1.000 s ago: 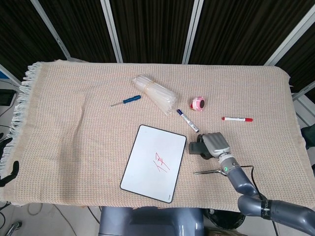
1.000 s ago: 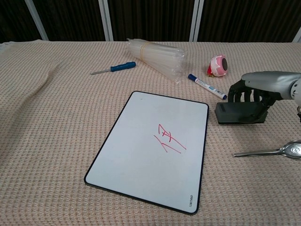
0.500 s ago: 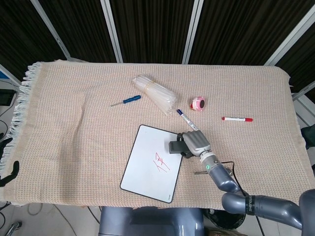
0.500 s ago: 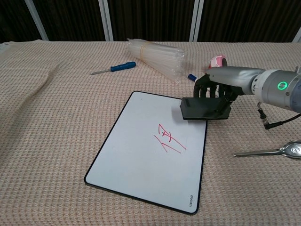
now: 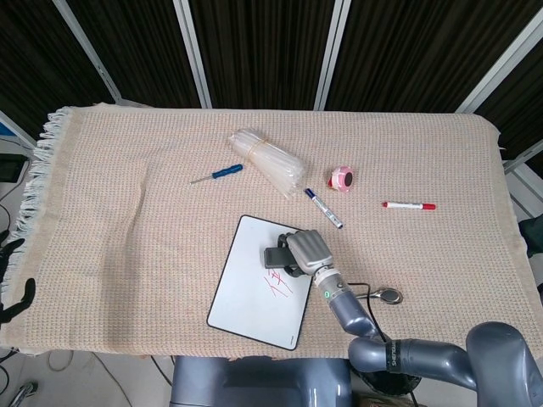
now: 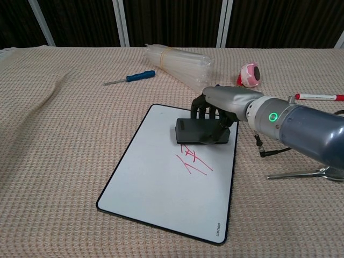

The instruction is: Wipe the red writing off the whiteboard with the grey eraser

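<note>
Both hands are in view for us, the right hand [image 6: 217,105] with its fingers curled down over the grey eraser [image 6: 201,132], gripping it from above. We see the eraser directly under the hand, its dark block jutting out toward the left past the fingertips. It sits over the upper right part of the whiteboard [image 6: 156,183], above the red writing [image 6: 192,159]; in the chest view its lower edge lies just above the topmost red stroke, and we cannot tell whether it touches the ink or presses on the board surface. In the head view the same hand [image 5: 307,250] and eraser [image 5: 277,257] cover the upper part of the board [image 5: 246,301], with the red marks [image 5: 279,287] just below them.

We see the left hand only at the left edge of the head view.

Around the board on the woven beige cloth [image 5: 127,203] we find a blue screwdriver [image 6: 130,78], a bundle of clear plastic tubes [image 6: 177,63], a pink roll of tape [image 6: 249,74], a blue marker [image 5: 323,208], a red marker [image 6: 319,97] and a metal spoon [image 6: 301,173] to the right, well apart from the eraser.
</note>
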`<state>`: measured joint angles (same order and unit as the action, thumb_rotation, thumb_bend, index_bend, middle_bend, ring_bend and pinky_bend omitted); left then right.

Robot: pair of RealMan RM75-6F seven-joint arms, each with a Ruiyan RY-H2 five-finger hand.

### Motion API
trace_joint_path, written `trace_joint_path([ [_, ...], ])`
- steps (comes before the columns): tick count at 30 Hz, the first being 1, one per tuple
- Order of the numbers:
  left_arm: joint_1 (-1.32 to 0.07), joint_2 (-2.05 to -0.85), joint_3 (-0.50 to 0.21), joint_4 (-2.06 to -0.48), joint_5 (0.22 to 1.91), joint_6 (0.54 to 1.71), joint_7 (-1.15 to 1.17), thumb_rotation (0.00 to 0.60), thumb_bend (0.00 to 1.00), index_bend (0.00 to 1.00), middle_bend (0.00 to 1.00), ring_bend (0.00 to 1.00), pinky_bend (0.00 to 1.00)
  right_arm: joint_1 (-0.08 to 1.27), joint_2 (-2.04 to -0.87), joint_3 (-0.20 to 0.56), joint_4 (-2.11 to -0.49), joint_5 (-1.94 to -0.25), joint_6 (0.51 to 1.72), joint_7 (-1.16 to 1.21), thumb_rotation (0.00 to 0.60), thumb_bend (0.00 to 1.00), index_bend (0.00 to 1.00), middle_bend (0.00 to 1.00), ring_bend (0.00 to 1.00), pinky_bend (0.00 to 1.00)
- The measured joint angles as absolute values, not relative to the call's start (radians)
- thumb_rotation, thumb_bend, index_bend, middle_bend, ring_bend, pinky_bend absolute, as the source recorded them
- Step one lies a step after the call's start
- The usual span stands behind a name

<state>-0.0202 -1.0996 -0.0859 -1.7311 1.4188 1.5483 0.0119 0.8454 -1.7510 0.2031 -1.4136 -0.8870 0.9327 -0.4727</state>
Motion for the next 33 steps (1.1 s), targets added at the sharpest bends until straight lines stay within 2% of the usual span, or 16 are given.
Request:
trace_joint_path([
  [11, -0.021, -1.098, -0.086, -1.732, 1.417, 1.545, 0.013, 0.6, 0.42, 0.16, 0.02, 0.0, 0.0, 0.846, -1.797, 0.181, -1.42, -0.905, 0.956, -0.495, 0.6, 0.48, 0.53, 0.51, 0.46, 0.52],
  [33, -0.021, -1.101, -0.086, -1.728, 1.417, 1.548, 0.019, 0.6, 0.42, 0.16, 0.02, 0.0, 0.0, 0.738, -1.727, 0.023, -1.638, -1.021, 1.05, -0.549, 0.6, 0.48, 0.54, 0.51, 0.46, 0.52],
])
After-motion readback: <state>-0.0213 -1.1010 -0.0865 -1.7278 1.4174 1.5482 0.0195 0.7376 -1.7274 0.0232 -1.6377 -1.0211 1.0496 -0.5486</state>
